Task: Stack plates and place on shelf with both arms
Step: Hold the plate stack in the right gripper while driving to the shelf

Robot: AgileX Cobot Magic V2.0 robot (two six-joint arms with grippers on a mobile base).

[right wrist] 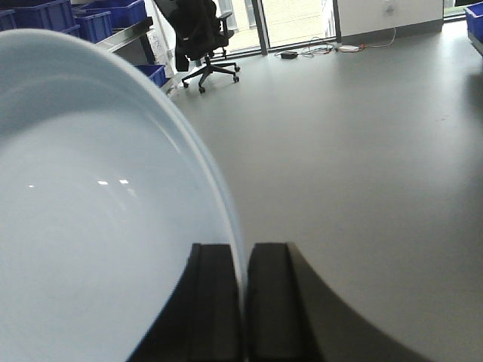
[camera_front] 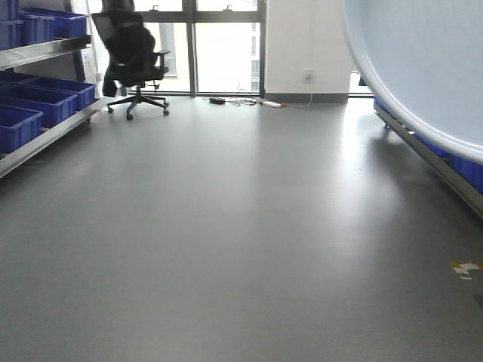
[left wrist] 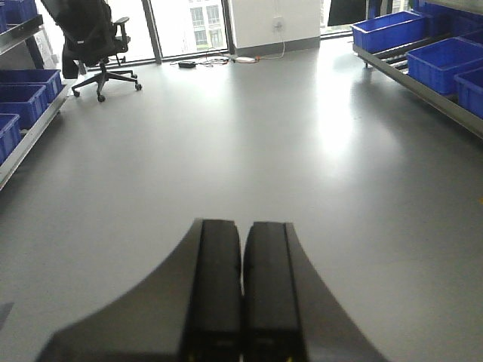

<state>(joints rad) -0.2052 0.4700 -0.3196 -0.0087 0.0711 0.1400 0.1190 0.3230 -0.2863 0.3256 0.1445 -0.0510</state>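
Grey, smooth flooring [camera_front: 226, 226] with a dull sheen fills the front-facing view, running to tall windows [camera_front: 219, 53] on the far wall. A black office chair [camera_front: 136, 56] stands far left. On the left, a brushed steel shelf [camera_front: 45, 128] with flat rails carries boxy blue crates [camera_front: 38, 102]. The plate [camera_front: 430, 60], round, very pale blue plastic, is raised in the upper right corner with its broad face to the camera. Its low rim curves down towards the right edge, over a second rack [camera_front: 441, 170].

From the left wrist, the left hand [left wrist: 242, 234] shows two flat black fingers [left wrist: 219, 286] pressed side by side with nothing between them. They point out over the bare floor. Only this view shows the right-side crates [left wrist: 445, 56] uncovered.

From the right wrist, the right hand [right wrist: 244, 256] is clamped on the plate's thin rim, one black finger [right wrist: 272, 302] on each side. The plate stands on edge, in line with the fingers, its glossy hollow face [right wrist: 90, 211] filling the left half. Whether a second plate lies against it cannot be told.
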